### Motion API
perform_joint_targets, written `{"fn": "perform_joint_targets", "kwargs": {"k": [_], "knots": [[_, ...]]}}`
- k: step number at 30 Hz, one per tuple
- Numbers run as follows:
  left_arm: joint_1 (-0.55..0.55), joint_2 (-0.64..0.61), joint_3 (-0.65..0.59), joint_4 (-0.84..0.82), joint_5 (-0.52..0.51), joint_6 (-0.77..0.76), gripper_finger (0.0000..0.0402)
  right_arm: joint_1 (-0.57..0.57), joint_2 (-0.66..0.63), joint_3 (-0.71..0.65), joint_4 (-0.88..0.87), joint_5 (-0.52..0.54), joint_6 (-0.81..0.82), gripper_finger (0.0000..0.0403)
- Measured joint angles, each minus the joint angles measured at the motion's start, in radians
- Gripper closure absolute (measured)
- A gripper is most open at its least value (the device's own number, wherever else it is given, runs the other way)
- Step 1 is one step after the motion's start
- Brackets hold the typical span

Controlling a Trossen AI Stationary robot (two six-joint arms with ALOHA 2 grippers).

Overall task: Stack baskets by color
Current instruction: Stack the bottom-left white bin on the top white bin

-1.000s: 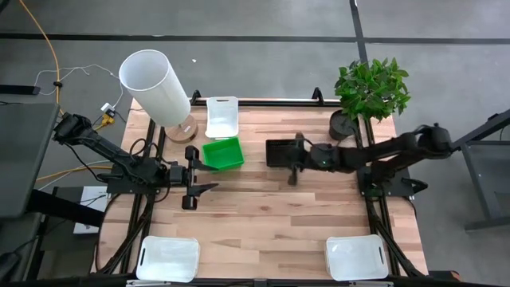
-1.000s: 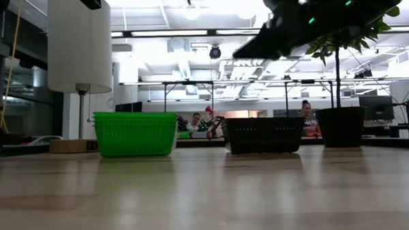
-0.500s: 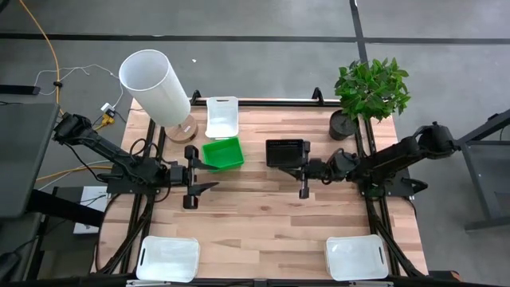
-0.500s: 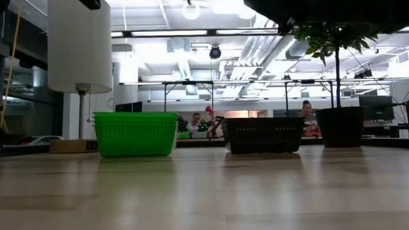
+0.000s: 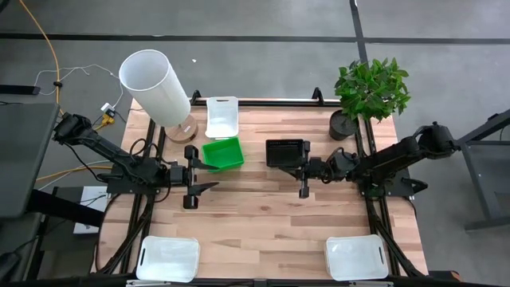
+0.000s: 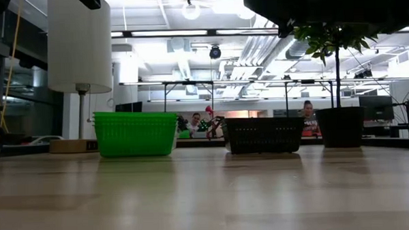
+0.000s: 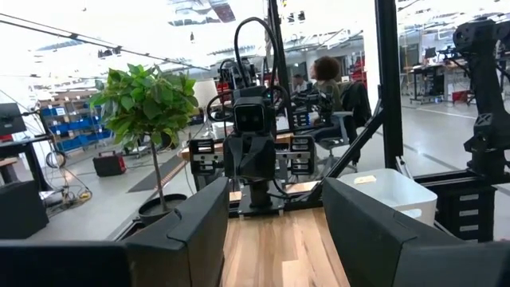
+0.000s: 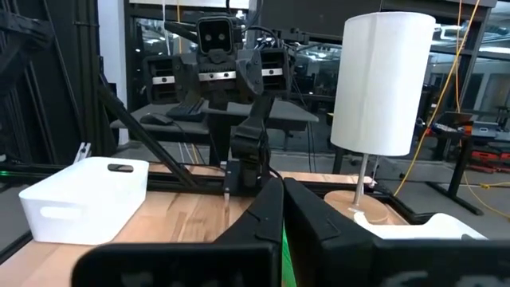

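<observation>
in the high view the black basket [image 5: 285, 152] sits at the centre just up and left of the right gripper [image 5: 303, 191], closed and empty, while the left gripper [image 5: 191, 177], part open, waits below-left of the green basket [image 5: 223, 153].

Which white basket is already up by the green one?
The white basket at the far edge, touching the green basket's far side. The other two white baskets sit alone at the near corners.
</observation>
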Motion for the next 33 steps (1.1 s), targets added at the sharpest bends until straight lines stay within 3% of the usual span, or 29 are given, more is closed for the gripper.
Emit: {"fn": "perform_joint_targets", "kwargs": {"k": [7, 10, 13, 17, 23, 27, 33], "knots": [[0.0, 0.0, 0.0, -0.005, 0.014, -0.043, 0.0211, 0.0, 0.0, 0.0, -0.006, 0.0, 0.0, 0.0403], [-0.011, 0.029, 0.031, -0.072, 0.106, -0.044, 0.0211, 0.0, 0.0, 0.0, -0.006, 0.0, 0.0, 0.0403], [-0.054, 0.08, 0.124, -0.244, 0.153, -0.046, 0.0211, 0.0, 0.0, 0.0, -0.006, 0.0, 0.0, 0.0403], [-0.13, 0.195, 0.297, -0.644, 0.106, -0.125, 0.0211, 0.0, 0.0, 0.0, -0.016, 0.0, 0.0, 0.0403], [-0.253, 0.359, 0.555, -1.242, 0.167, -0.446, 0.0211, 0.0, 0.0, 0.0, -0.043, 0.0, 0.0, 0.0403], [-0.325, 0.424, 0.667, -1.438, 0.246, -0.665, 0.0211, -0.001, 0.0, 0.0, -0.052, 0.0, -0.001, 0.0403], [-0.436, 0.463, 0.715, -1.495, 0.278, -0.882, 0.0211, -0.001, 0.0, 0.0, -0.066, 0.0, 0.004, 0.0403]]}}
